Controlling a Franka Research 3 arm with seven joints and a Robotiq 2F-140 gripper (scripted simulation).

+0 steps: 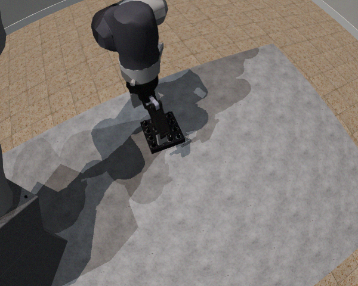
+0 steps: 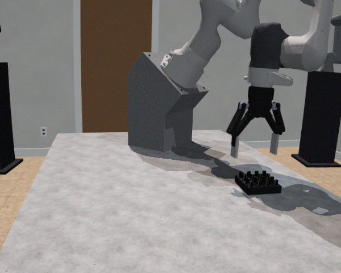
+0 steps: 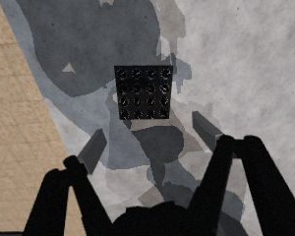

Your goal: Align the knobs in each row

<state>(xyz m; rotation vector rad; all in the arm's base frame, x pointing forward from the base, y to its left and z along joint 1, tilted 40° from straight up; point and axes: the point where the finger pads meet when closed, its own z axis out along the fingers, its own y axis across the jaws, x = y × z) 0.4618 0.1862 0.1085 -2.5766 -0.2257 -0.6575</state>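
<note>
The black knob box (image 1: 167, 147) (image 2: 264, 190) (image 3: 144, 68) sits flat on the table, with rows of small black knobs standing up from its top. White marks show around the knobs in the wrist view, but they are too small to read names or line directions. The socket side cannot be made out. My gripper (image 2: 254, 154) (image 3: 147, 128) is wide open and empty, pointing down, clearly above the box. In the top view the gripper covers part of the box's top. In the wrist view the box lies beyond the fingertips, roughly centred between them.
The pale grey table (image 1: 250, 185) (image 2: 120, 205) (image 3: 256, 74) has its edge near the box on one side, with the tiled floor (image 3: 15, 147) beyond. The arm's dark pedestal (image 2: 148, 117) stands on the table. Shadows of the arm fall across and around the box.
</note>
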